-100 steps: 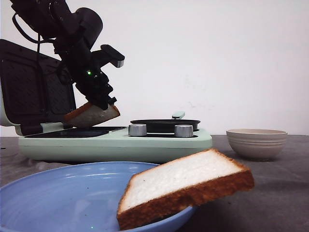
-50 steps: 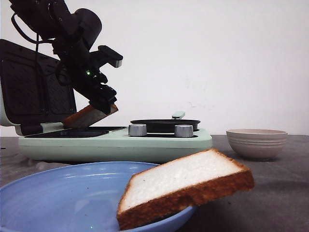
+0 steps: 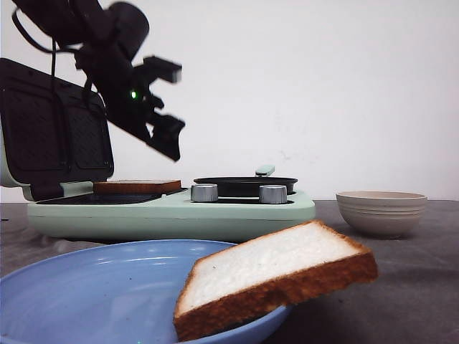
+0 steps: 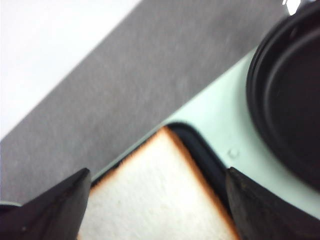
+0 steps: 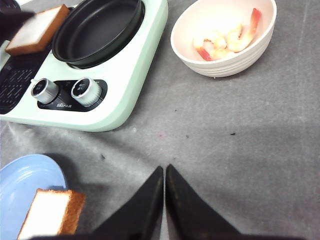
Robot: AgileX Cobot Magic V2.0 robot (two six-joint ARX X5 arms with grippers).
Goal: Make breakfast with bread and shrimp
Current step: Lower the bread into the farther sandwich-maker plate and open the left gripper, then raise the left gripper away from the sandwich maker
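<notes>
The front view was taken from low, almost at table level, facing forward, with the blue plate (image 3: 86, 287) and a bread slice (image 3: 276, 276) very near the lens and the green cooker (image 3: 172, 211) farther back. The left wrist view was taken close above the cooker, where a second slice (image 4: 160, 200) and the black pan (image 4: 290, 105) were seen. The right wrist view was taken from higher, looking down on the table (image 5: 240, 135); cooker, pan, plate and bowl (image 5: 225, 35) were shared with the front view.
</notes>
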